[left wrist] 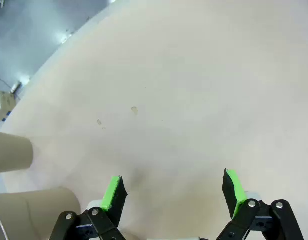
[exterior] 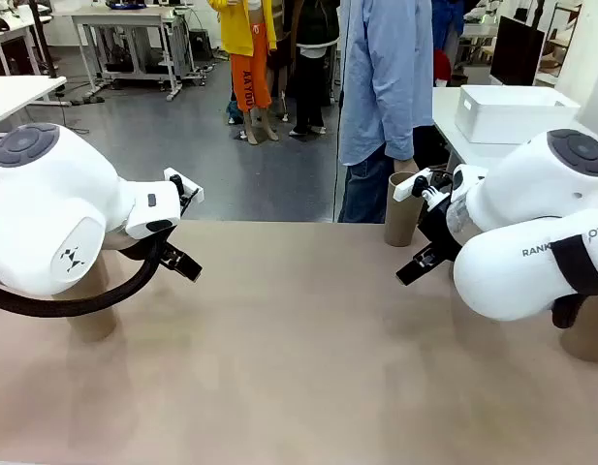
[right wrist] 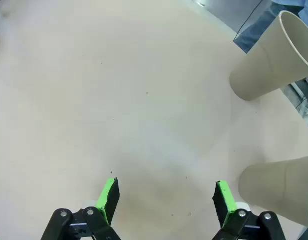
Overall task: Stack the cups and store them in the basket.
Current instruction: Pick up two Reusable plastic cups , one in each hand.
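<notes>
Seemingly paper, tapered tan cups (right wrist: pixel 267 61) stand on a smooth table (right wrist: pixel 119 100).

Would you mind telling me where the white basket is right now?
In the front view the basket sits at the far right on a white side table, just right of the person and beyond the right arm.

light: bright, even | shadows: soft, faint | wrist views: edges curved, slightly hazy
</notes>
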